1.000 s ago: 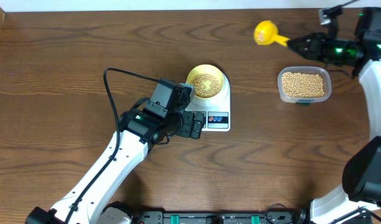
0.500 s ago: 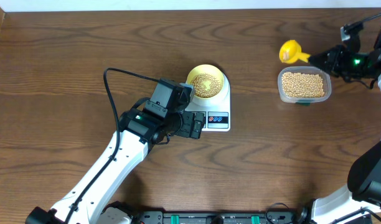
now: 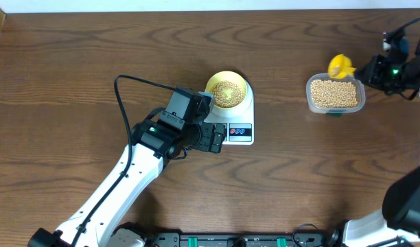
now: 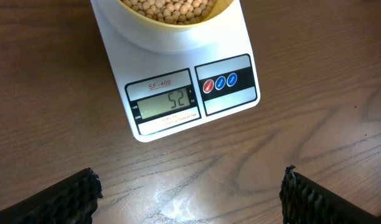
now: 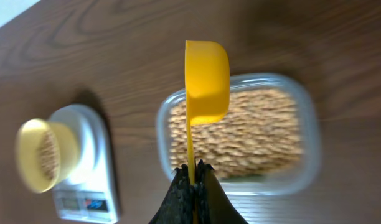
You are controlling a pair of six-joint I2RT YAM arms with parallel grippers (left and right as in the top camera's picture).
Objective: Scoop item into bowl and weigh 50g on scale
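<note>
The pale yellow bowl [image 3: 228, 90] holds tan beans [image 3: 226, 91] and sits on the white scale [image 3: 237, 123]. In the left wrist view the scale [image 4: 228, 99] has a display [image 4: 167, 103] reading 52. My left gripper [image 4: 189, 194] is open and empty over bare table just in front of the scale. My right gripper [image 5: 192, 169] is shut on the handle of a bright yellow scoop [image 5: 206, 81], held on edge above a clear tub of beans [image 5: 240, 130]. Overhead, the scoop [image 3: 341, 66] hangs over the middle of the tub's [image 3: 335, 94] far edge.
The wooden table [image 3: 93, 62] stretches to the left and front of the scale. A black cable [image 3: 125, 103] loops from the left arm. The right arm's body [image 3: 409, 199] stands at the right edge.
My right gripper has carried the yellow scoop rightward and nearer, from above the table behind the tub to above the middle of the tub's far edge. The left arm, bowl and scale have not moved.
</note>
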